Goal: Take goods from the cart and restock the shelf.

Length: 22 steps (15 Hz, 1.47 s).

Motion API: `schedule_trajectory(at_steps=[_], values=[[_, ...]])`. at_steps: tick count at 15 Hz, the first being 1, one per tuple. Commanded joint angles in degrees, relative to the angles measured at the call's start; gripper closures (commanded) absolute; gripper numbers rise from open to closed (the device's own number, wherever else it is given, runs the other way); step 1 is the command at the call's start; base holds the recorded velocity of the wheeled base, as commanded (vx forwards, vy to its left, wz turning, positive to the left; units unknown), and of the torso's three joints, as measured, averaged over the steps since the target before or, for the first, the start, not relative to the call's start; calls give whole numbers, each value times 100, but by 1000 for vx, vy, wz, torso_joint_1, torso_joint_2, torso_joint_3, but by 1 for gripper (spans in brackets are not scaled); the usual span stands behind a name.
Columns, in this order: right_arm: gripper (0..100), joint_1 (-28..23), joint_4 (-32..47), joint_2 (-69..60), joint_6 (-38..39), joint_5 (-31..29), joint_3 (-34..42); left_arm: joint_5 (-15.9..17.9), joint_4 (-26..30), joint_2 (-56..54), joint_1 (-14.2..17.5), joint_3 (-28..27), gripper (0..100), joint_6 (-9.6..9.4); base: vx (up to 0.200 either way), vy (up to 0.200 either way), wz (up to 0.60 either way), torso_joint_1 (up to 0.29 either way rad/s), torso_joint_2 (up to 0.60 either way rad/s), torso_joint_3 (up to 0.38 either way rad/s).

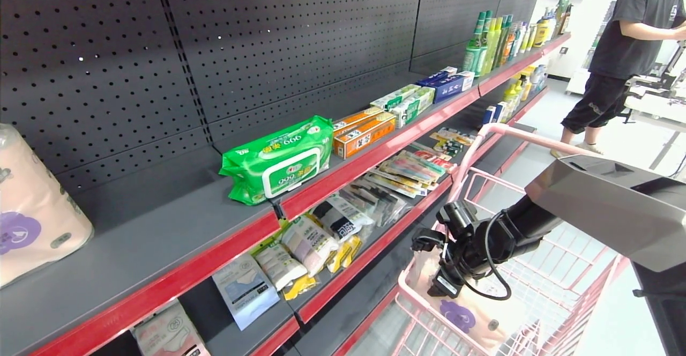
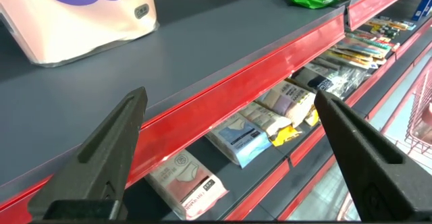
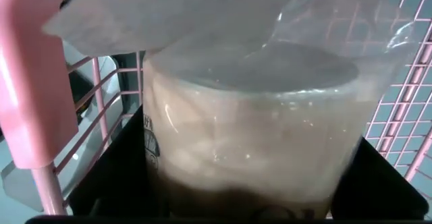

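**Q:** What do the right fingers hold?

**A:** My right gripper is closed on the tissue pack. One dark finger bears on each flank, and the soft wrap bulges between them. The pack stands inside the pink cart, at the lower right of the head view, not yet clear of the wire walls.

**Q:** And the left?

**A:** My left gripper is spread wide and holds nothing. It hangs before the red lip of the upper shelf.

**Q:** How is the lift done well?

**A:** I judge three points.
- **Grip:** firm but not crushing, since the tissues yield and the film looks slick.
- **Rise:** straight up until the pack's base tops the cart's rim, which runs close beside my finger. A sideways pull any sooner could snag the wire.
- **Placing:** the bare grey deck between the shelved tissue pack, at far left, and the green wipes, at centre, looks the natural slot. I should set the pack upright there, well behind the lip.
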State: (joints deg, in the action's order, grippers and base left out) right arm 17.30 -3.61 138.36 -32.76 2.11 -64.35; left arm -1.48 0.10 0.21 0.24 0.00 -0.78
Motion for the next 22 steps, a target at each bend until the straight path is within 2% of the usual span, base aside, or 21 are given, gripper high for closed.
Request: schedule_trajectory(at_steps=[1,4,12,16,22], values=[[100,-25,36,-20,24,-9,98,-2,-1,6,2,0,0,-1,0,0,0,0,0,0],[100,-78,739,-345,235,0,-42,-2,-1,6,2,0,0,-1,0,0,0,0,0,0],[100,-508,774,-1365,472,-404,-235,-2,-1,6,2,0,0,-1,0,0,0,0,0,0],[100,-842,783,-2112,727,-404,-262,-2,-1,6,2,0,0,8,0,0,0,0,0,0],[100,-912,792,-3035,876,-404,-253,-2,-1,6,2,0,0,16,0,0,0,0,0,0]])
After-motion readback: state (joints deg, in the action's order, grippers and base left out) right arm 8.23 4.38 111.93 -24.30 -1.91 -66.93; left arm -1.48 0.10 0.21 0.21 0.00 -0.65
